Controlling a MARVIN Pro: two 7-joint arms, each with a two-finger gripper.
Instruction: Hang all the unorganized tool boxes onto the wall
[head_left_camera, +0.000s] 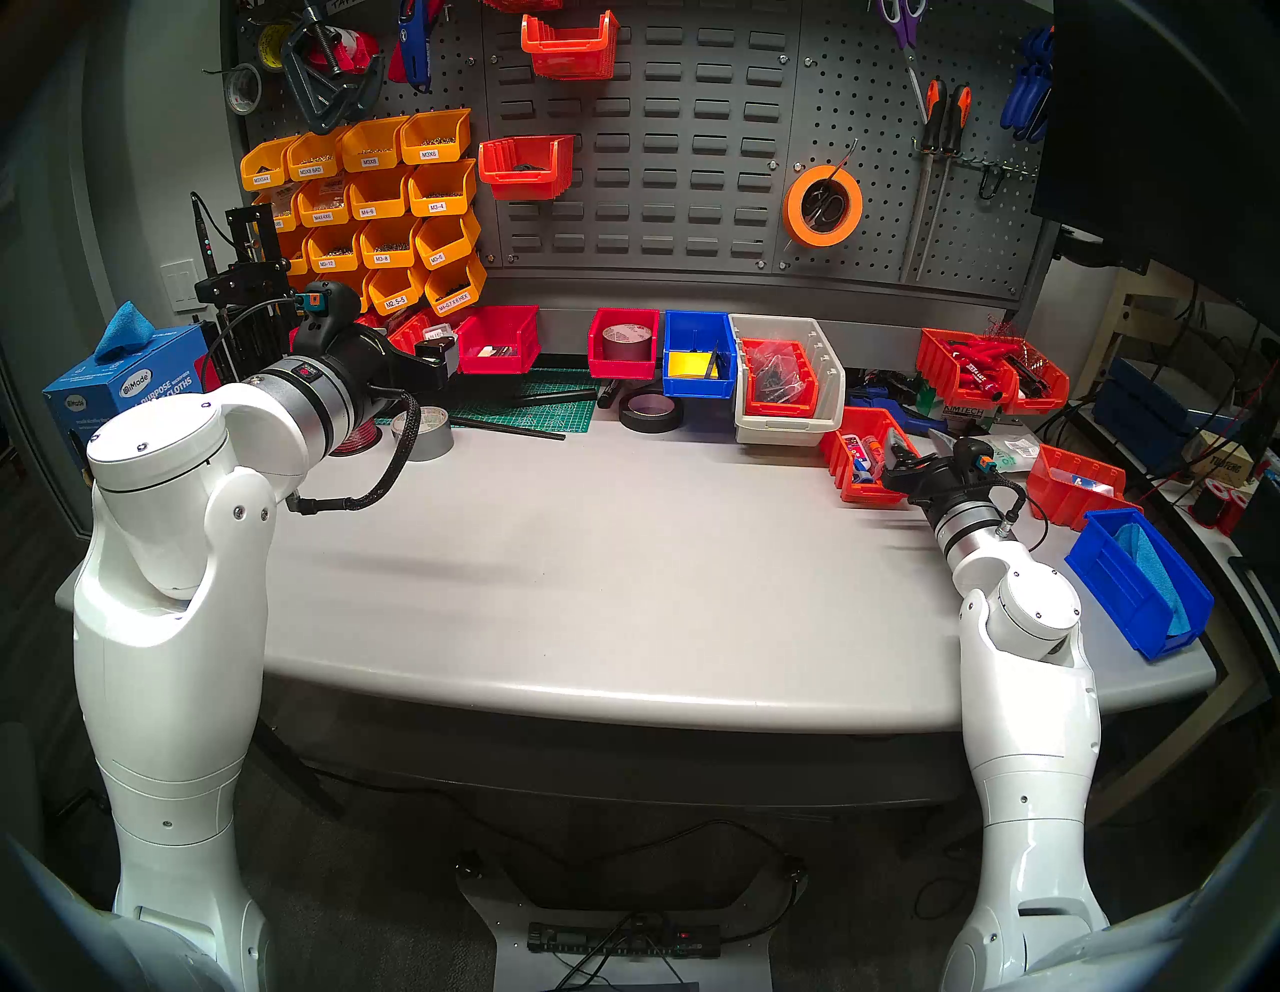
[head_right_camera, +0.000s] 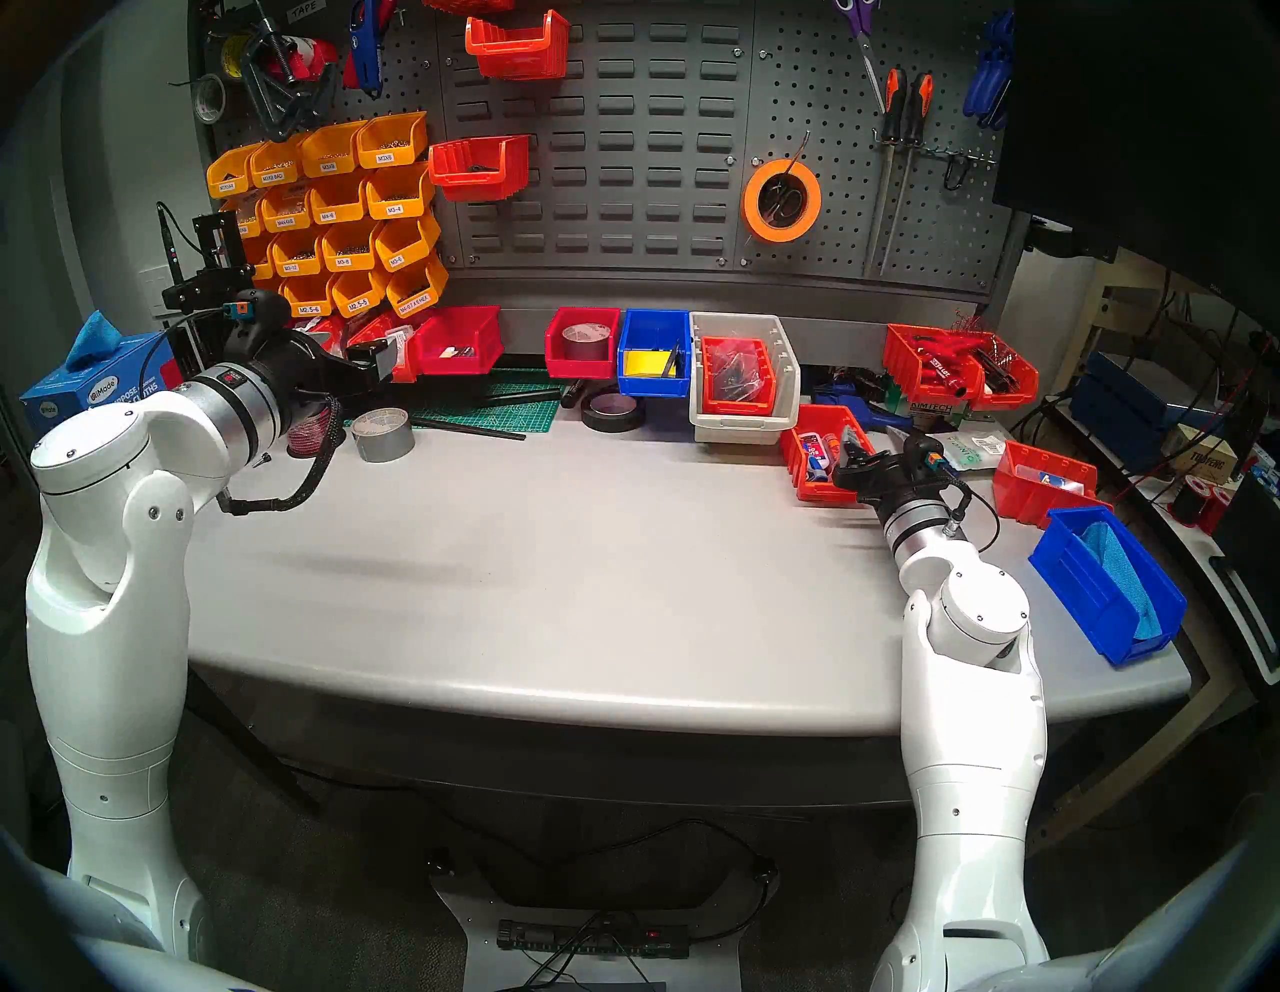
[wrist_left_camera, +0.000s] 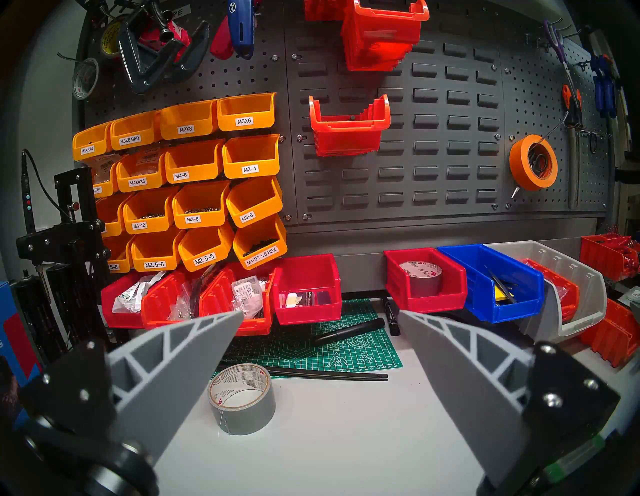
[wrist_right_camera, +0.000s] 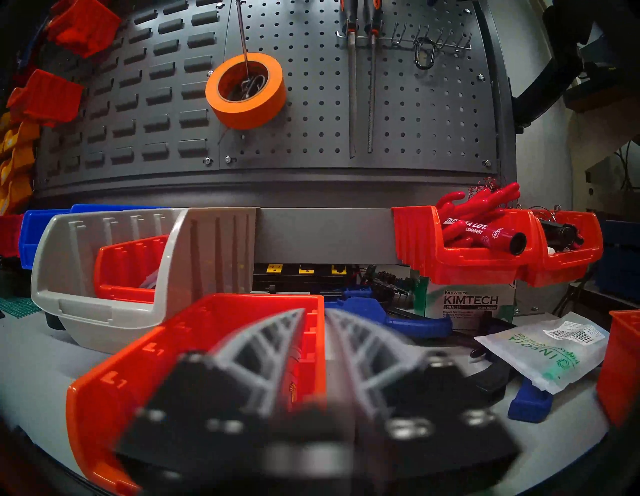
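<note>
A: Right gripper (wrist_right_camera: 314, 313) first?

B: Low over the worktop (head_left_camera: 589, 554), at the orange-red bin (wrist_right_camera: 138, 367). One finger inside, the other outside its right-hand wall, tips nearly together. Too blurred to tell whether clamped on that wall or only close around it.

A: And around that bin?

B: Tight. Just to its left and behind, the grey bin (wrist_right_camera: 86, 311) with a smaller orange one inside. To the right, a blue clamp handle (wrist_right_camera: 398, 315) and a white packet (wrist_right_camera: 540, 350), both near the wall of the bin. Farther right, another orange bin (head_left_camera: 1073, 485), then a blue bin (head_left_camera: 1136, 596) close to the edge of the worktop.

A: Left gripper (wrist_left_camera: 318, 313)?

B: Held level and high, fingers wide apart, holding nothing. Below it a grey tape roll (wrist_left_camera: 242, 398) and the green cutting mat (wrist_left_camera: 346, 350). Beyond, two bright red bins (head_left_camera: 499, 339) hung on the back rail.

A: Open room?

B: Plenty in the middle and front of the worktop, bare up to the rounded front edge.

A: And the wall (head_left_camera: 665, 173)?

B: Three orange-red bins hung on the left part of the slots, the topmost partly out of view. Many free slots to the right of them. Yellow-orange labelled bins (head_left_camera: 388, 208) on the left pegboard, touching side by side.
</note>
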